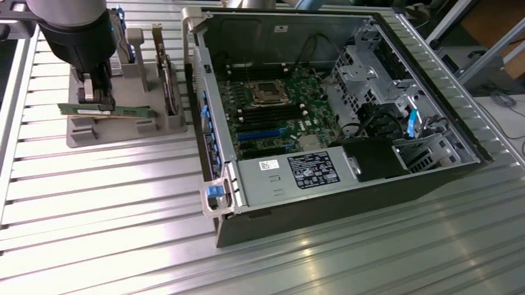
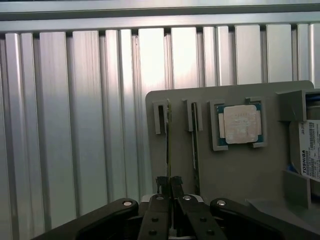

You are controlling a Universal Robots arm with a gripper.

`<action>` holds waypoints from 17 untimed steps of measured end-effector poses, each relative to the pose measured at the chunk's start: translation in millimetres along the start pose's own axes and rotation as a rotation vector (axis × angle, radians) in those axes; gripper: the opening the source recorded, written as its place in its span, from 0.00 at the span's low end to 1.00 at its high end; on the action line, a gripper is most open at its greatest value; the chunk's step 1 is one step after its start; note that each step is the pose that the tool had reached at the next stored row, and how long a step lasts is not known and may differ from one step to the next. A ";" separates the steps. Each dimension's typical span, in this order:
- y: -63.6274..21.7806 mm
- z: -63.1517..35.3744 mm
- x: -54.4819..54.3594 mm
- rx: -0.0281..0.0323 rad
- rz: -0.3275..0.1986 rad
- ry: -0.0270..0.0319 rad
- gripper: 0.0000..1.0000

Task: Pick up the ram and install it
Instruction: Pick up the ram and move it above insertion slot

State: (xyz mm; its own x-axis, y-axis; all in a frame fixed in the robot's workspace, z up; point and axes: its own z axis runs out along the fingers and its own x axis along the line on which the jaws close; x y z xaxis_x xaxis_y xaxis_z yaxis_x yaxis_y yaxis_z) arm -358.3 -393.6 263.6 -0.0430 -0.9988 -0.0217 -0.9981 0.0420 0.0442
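- Exterior view: the arm stands over a grey holder [image 1: 123, 132] near the bench [image 1: 107, 203] edge at the exterior view's left, well apart from the open computer case [image 1: 271, 227].
- The gripper [image 1: 97, 101] reaches straight down onto the ram [image 1: 127, 112], a thin green stick set on its long edge across the holder. That upright stance leaves its top edge free, which suits a pinch from above.
- The case lies on its side with the motherboard [image 1: 271, 110] facing up, so its long black slots are open to a part lowered from overhead.
- Wrist view: the gripper [image 2: 169, 184] is clenched, with its fingertips [image 2: 161, 182] pressed together on the ram [image 2: 169, 140], seen edge-on as a thin line.
- The ram sits in the slot nearest the holder's [image 2: 235, 175] side edge. I judge it is gripped but not yet lifted clear.
- A processor [image 2: 241, 124] rests flat in its own recess further in, and a hard drive [image 2: 311, 150] stands at the holder's other side. Both are clear of the fingers.
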 end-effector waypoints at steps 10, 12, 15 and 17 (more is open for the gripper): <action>0.3 -7.6 -0.1 0.0000 0.000 0.0000 0.13; 0.4 -8.6 -0.2 -0.0001 0.000 0.0001 0.13; 0.5 -10.6 -0.2 -0.0001 0.000 0.0000 0.13; 0.5 -12.1 -0.2 0.0000 0.000 0.0000 0.13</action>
State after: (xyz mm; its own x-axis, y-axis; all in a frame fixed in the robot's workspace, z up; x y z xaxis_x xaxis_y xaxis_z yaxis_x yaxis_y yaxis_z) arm -358.3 -393.6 275.7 -0.0430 -0.9988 -0.0217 -0.9981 0.0420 0.0443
